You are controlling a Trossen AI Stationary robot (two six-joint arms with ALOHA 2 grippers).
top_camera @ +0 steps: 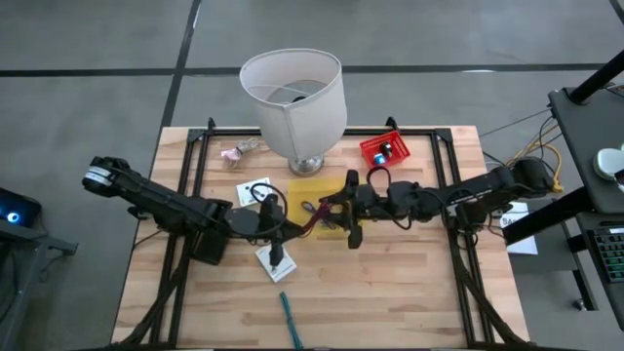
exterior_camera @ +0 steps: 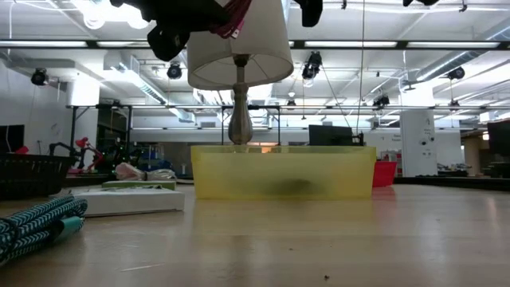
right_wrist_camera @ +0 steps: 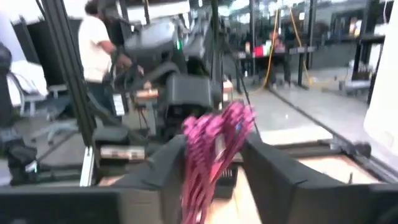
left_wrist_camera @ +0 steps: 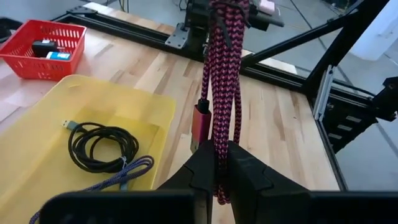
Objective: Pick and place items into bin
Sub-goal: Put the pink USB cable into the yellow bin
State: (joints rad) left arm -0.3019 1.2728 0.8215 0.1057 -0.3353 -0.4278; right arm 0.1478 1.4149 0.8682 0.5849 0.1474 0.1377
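Left wrist view shows the left gripper (left_wrist_camera: 221,163) pinched shut on the magenta cable (left_wrist_camera: 221,93), which stretches taut to the right gripper (right_wrist_camera: 211,155). Its fingers (right_wrist_camera: 273,168) stand apart either side of the bundle, not visibly clamped. Both meet over the yellow bin (top_camera: 310,190), where a coiled black cable (left_wrist_camera: 102,146) already lies.

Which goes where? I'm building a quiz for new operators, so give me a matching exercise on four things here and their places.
1 coiled black cable
2 magenta cable
3 teal cord
4 red basket

A on the bare table, away from the bin
B pinched in the left gripper
C beside the lamp
D inside the yellow bin

Pairs: 1-D, 2-B, 3-A, 4-C
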